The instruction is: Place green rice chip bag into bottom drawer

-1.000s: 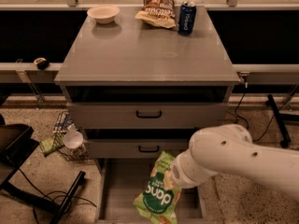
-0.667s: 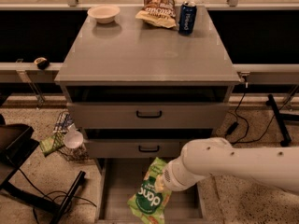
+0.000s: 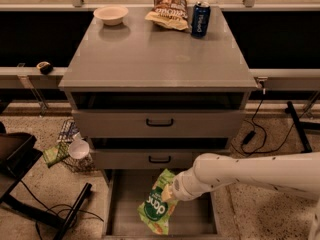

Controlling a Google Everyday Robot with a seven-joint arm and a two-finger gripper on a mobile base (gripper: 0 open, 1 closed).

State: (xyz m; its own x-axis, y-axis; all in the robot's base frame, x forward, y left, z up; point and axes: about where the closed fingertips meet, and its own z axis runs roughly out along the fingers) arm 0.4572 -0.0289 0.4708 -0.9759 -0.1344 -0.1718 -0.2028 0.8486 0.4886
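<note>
The green rice chip bag is light green with a dark-green round patch and white letters. It hangs tilted over the open bottom drawer, a wide grey tray pulled out at the foot of the cabinet. My gripper comes in from the right on a white arm and holds the bag by its upper right edge. The bag's lower end is close to the drawer floor; I cannot tell whether it touches.
The grey cabinet top carries a white bowl, a brown-and-white chip bag and a blue can. Two upper drawers have black handles. A wire basket with a cup and black stand legs lie at the left.
My gripper and the green bag have moved left and lower, deeper over the bottom drawer. Nothing else has moved.
</note>
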